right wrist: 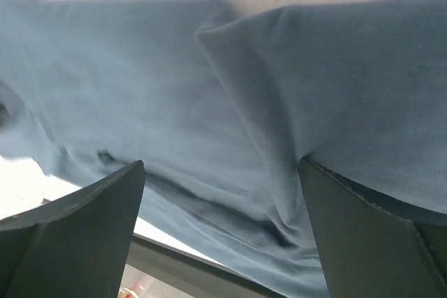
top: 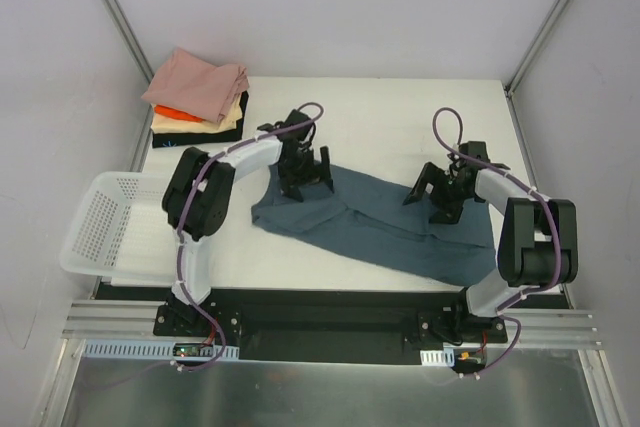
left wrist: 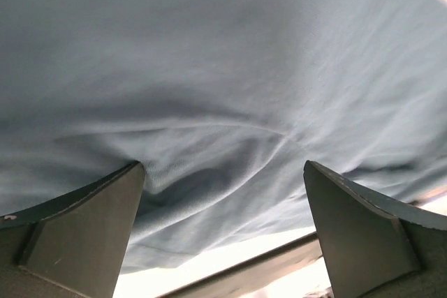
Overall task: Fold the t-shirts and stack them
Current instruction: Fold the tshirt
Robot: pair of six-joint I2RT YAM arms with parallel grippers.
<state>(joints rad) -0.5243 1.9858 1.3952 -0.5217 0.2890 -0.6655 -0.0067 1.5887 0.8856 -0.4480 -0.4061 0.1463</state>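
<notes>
The slate-blue t-shirt (top: 375, 222) lies partly folded and rumpled across the middle of the table. My left gripper (top: 305, 177) is open and pressed down on the shirt's far left part; its wrist view shows blue cloth (left wrist: 223, 88) between the spread fingers (left wrist: 84, 221). My right gripper (top: 440, 197) is open and pressed down on the shirt's far right part; its wrist view shows creased blue cloth (right wrist: 230, 123) between the fingers (right wrist: 363, 221). A stack of folded shirts, pink (top: 200, 85) on top over orange, cream and black, sits at the far left.
A white lattice basket (top: 100, 227) stands at the table's left edge, beside the left arm. The folded stack sits close behind the left arm's elbow. White walls and metal frame posts enclose the table.
</notes>
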